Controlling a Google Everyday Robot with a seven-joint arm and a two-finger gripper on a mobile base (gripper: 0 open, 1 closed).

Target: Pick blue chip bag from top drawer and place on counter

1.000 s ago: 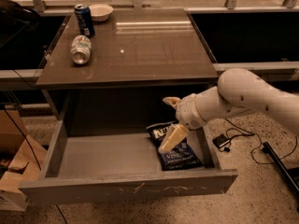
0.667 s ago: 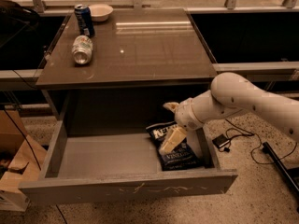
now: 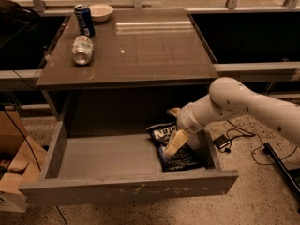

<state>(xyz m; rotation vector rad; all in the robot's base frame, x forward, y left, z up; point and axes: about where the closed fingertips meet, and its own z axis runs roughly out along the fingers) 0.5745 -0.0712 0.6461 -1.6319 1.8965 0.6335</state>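
Note:
The blue chip bag (image 3: 183, 160) lies flat in the right part of the open top drawer (image 3: 103, 156), white lettering facing up. My gripper (image 3: 174, 127) reaches in from the right on a white arm and sits low over the bag's upper half. Its fingers are apart: one pale finger (image 3: 176, 142) rests across the bag's middle, the other (image 3: 173, 111) is behind the bag's top edge. The bag is on the drawer floor, not lifted. The counter (image 3: 140, 50) spans above the drawer.
On the counter's back left stand a blue soda can (image 3: 85, 20) and a white bowl (image 3: 101, 11), with a silver can (image 3: 82, 49) lying on its side. A cardboard box (image 3: 11, 172) sits on the floor left; cables (image 3: 234, 139) trail at right.
The arm has shifted slightly left and the gripper has settled a little lower over the bag. The bag has not moved.

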